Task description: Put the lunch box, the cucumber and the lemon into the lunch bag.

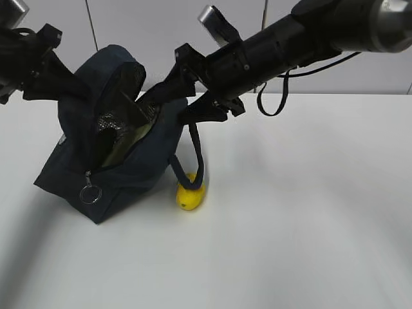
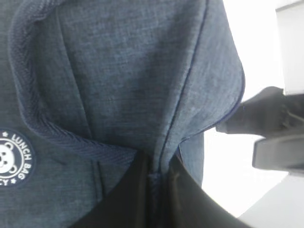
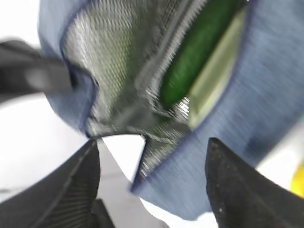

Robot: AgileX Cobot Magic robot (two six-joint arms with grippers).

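Note:
The navy lunch bag (image 1: 135, 174) stands tilted on the white table with its top open. My left gripper (image 1: 76, 89) is shut on the bag's lid seam (image 2: 159, 166), next to its white logo (image 2: 12, 159). My right gripper (image 1: 177, 96) is open at the bag's right rim, and the rim's edge (image 3: 190, 161) lies between its fingers (image 3: 76, 185). Inside the silver lining lie the dark green cucumber (image 3: 199, 47) and the pale green lid of the lunch box (image 3: 218, 71). The yellow lemon (image 1: 190, 193) lies on the table beside the bag, under a hanging loop handle (image 1: 195, 158).
The zipper's metal ring pull (image 1: 90, 193) hangs at the bag's front corner. The right arm (image 1: 290, 38) reaches in from the upper right, with a black cable (image 1: 273, 96) looping below it. A pale wall stands behind the table (image 1: 309, 212).

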